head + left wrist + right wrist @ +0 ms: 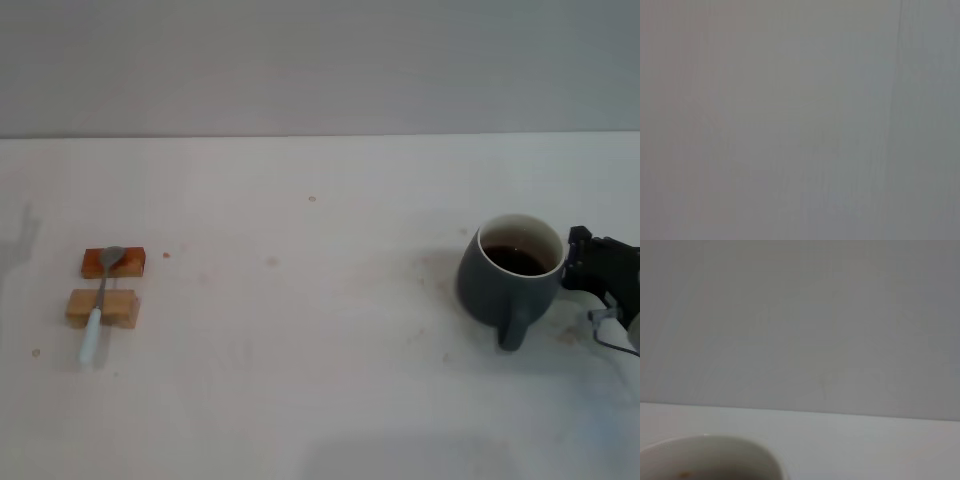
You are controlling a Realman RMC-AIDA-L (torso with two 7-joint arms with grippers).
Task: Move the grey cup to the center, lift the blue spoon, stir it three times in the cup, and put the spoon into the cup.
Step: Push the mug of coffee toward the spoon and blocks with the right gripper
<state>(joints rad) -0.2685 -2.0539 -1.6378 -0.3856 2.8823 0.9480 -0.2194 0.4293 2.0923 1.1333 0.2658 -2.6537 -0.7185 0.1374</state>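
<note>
The grey cup [512, 276] stands upright on the right side of the table, dark liquid inside and its handle turned toward the front. My right gripper [592, 284] is right beside the cup's right wall, at the view's right edge. Part of the cup's pale rim [710, 452] shows in the right wrist view. The blue spoon [100, 305] lies far left across two small wooden blocks, its metal bowl on the far block and its pale handle pointing to the front. My left gripper is out of view, and the left wrist view shows only a plain grey surface.
The two wooden blocks [113, 262] [102, 307] sit near the table's left edge. The white table [300, 340] stretches between spoon and cup, with a few small specks on it. A grey wall [320, 60] rises behind the table's far edge.
</note>
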